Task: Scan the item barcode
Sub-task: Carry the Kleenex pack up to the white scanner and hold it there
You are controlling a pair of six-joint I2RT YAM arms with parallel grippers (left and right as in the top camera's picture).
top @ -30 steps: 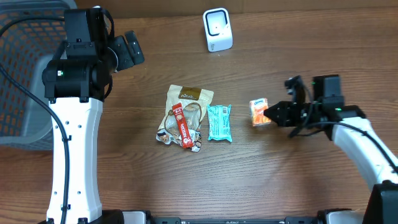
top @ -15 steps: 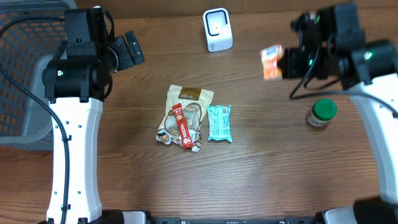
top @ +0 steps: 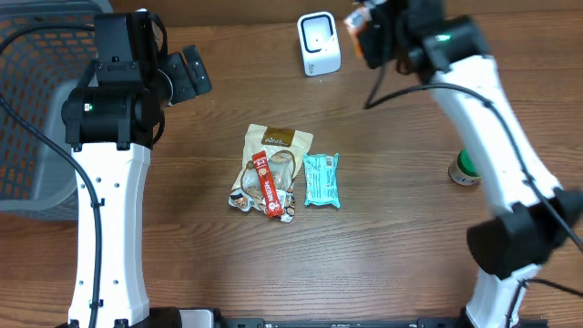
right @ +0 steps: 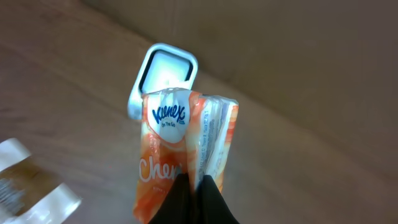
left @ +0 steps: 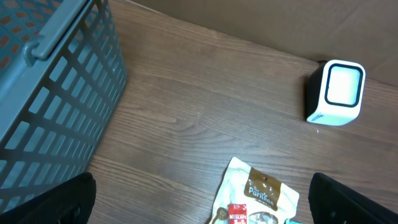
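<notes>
My right gripper (right: 196, 186) clenched on an orange Kleenex pack (right: 180, 146), beside the barcode scanner (top: 319, 43) at the wood-grain desk's (top: 401, 246) far edge, left gripper (left: 202, 202) spread wide, grey basket (left: 56, 93) at its left edge

One white scanner (top: 319, 43), one orange tissue pack (right: 168, 149), one beige pouch (top: 278, 146), one red bar (top: 266, 185), one teal packet (top: 321, 179), one green-capped bottle (top: 463, 168), one grey basket (top: 36, 91), and one wooden bench (top: 401, 264)

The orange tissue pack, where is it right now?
The tissue pack is pinched in the right gripper, at the far side of the overhead view, just right of the white scanner.
</notes>
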